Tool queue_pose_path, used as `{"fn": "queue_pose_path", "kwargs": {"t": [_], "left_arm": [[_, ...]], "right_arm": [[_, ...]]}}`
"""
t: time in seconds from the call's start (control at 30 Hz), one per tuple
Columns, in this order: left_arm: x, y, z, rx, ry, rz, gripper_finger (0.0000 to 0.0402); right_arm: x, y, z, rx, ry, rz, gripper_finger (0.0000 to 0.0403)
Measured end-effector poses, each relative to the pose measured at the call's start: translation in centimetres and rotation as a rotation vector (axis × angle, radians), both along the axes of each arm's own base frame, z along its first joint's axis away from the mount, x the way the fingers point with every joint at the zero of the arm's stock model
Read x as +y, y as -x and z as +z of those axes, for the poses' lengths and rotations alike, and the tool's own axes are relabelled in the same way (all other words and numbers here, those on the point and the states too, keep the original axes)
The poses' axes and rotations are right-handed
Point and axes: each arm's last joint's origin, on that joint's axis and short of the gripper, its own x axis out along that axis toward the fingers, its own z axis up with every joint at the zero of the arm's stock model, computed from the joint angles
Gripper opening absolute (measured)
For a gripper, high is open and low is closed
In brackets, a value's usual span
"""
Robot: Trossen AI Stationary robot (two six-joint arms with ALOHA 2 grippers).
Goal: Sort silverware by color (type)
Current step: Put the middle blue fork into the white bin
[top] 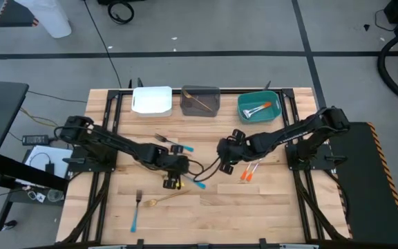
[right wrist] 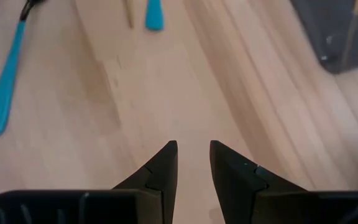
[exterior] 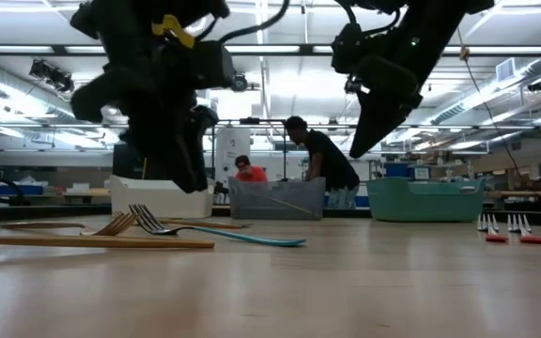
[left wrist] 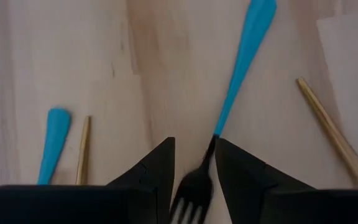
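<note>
A fork with a blue handle [left wrist: 241,56] lies on the wooden table, its tines [left wrist: 190,196] below my left gripper [left wrist: 194,143]. That gripper [top: 177,180] is open, a finger on either side of the fork's neck, and in the low view [exterior: 188,178] it hangs above the fork [exterior: 214,233]. My right gripper [top: 225,166] is open over bare wood [right wrist: 193,144], left of two orange-handled pieces [top: 249,173]. More blue-handled forks [top: 171,143], a blue fork [top: 135,211] and a gold piece [top: 168,199] lie flat on the table.
Three bins stand in a row at the far edge: white [top: 151,100], grey [top: 185,104] with a gold piece inside, teal [top: 242,104] with an orange-handled piece inside. People work in the room beyond the table [exterior: 317,160]. Bare wood lies at the near right [top: 268,207].
</note>
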Motion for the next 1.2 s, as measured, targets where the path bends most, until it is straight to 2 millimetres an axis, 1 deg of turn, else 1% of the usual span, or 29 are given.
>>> {"fn": "queue_pose_path", "kwargs": {"t": [0.17, 0.33, 0.43, 0.6, 0.87, 0.93, 1.03, 1.2], "left_arm": [[-0.1, -1.1, -1.2, 0.036, -0.009, -0.012, 0.0123], [0.0, -1.5, -1.9, 0.084, 0.023, -0.024, 0.0123], [-0.1, -1.5, -2.0, 0.091, 0.032, -0.048, 0.0123], [-0.2, -1.5, -2.0, 0.094, 0.062, -0.065, 0.0123], [-0.1, -1.7, -2.0, 0.080, 0.065, -0.075, 0.0123], [-0.1, -1.9, -2.3, 0.074, 0.057, -0.088, 0.0123], [-0.3, -2.1, -3.3, 0.093, 0.038, -0.114, 0.0123], [-0.3, -2.2, -3.9, 0.121, 0.034, -0.120, 0.0118]], "right_arm": [[1.0, 0.4, 0.0, -0.016, 0.054, -0.033, 0.0104], [1.8, 0.6, 0.1, -0.036, 0.063, -0.042, 0.0104], [2.1, 0.7, 0.1, -0.050, 0.085, -0.057, 0.0104], [2.3, 0.6, 0.2, -0.077, 0.121, -0.072, 0.0104], [2.3, 0.4, 0.4, -0.106, 0.112, -0.073, 0.0104], [2.4, 0.3, 0.4, -0.114, 0.110, -0.073, 0.0104], [2.4, 0.1, 0.3, -0.142, 0.105, -0.069, 0.0104], [2.4, 0.3, -0.7, -0.166, 0.096, -0.053, 0.0104]]}}
